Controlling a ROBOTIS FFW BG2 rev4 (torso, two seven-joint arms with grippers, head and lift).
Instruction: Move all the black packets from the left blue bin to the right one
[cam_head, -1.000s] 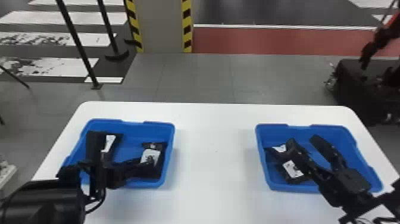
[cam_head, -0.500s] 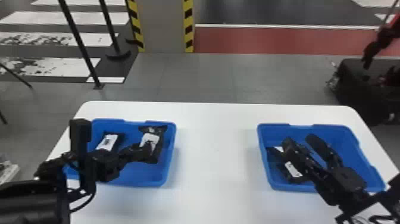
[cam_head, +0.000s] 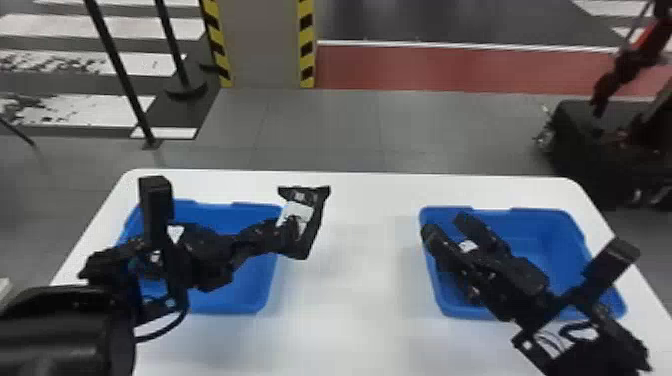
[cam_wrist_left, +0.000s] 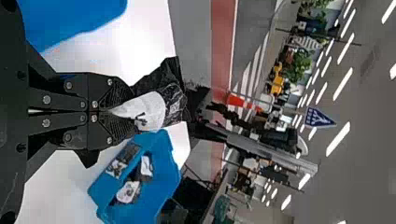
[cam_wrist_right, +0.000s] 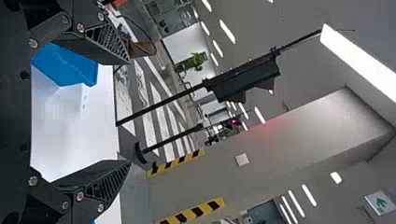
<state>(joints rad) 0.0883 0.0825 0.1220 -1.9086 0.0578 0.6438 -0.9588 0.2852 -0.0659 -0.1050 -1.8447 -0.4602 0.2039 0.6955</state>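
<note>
Well, nearest, at the lower left of the head view, is the left arm (cam_head: 65, 330), stretched toward the middle. Its left pincer (cam_head: 285, 234) is squeezed on a black packet (cam_head: 309, 225). The two fingers are almost together, with just the packet's edge pinched between them. The rest sticks out in front, maybe because an edge is easy to grab. The packet is held up by the right rim of the left blue bin (cam_head: 210, 209), probably to cross the white table (cam_head: 360, 310).

At the middle right, the right pincer (cam_head: 446, 226) is over the right blue bin (cam_head: 550, 235). Its fingers are wide apart with nothing between them, so perhaps it is ready for a packet. It may be moving to take the next one from the left pincer.

Farther off, at the lower middle of the left wrist view, more packets (cam_wrist_left: 128, 191) lie in that right bin. They belong there, since that is where all must end up.
</note>
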